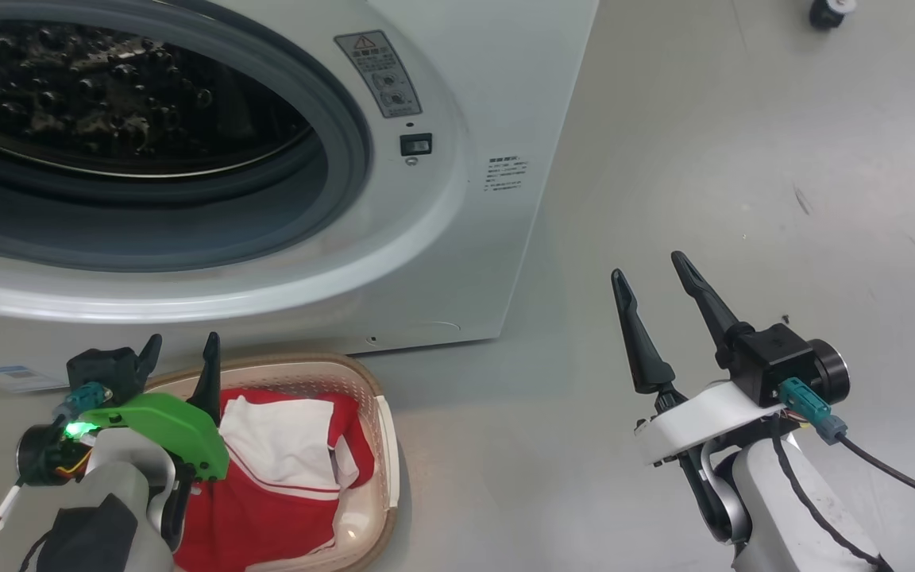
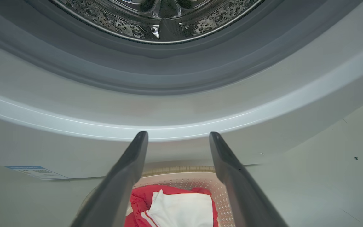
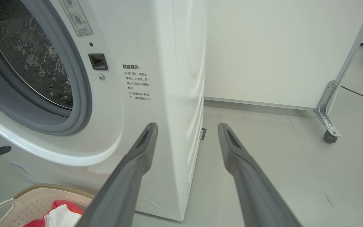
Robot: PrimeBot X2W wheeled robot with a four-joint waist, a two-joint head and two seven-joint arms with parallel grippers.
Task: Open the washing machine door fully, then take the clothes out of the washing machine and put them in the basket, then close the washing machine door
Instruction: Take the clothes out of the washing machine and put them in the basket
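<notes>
The white washing machine (image 1: pixel 473 238) fills the upper left of the head view, its steel drum (image 1: pixel 108 95) exposed inside the grey seal; the washing machine door is out of view. Below it on the floor stands the cream basket (image 1: pixel 382 445) holding the clothes (image 1: pixel 283 469), red with a white panel. My left gripper (image 1: pixel 181 349) hovers open just above the basket's left end, nothing between its fingers. In the left wrist view the clothes (image 2: pixel 181 206) lie below the open left gripper (image 2: pixel 178 135). My right gripper (image 1: pixel 652 266) is open over bare floor to the right of the machine.
Grey floor (image 1: pixel 743 199) spreads right of the machine. A caster wheel (image 1: pixel 827 12) sits at the far top right. The right wrist view shows a white wall (image 3: pixel 279 47), a metal frame leg with a caster (image 3: pixel 329 119) and a cable on the floor.
</notes>
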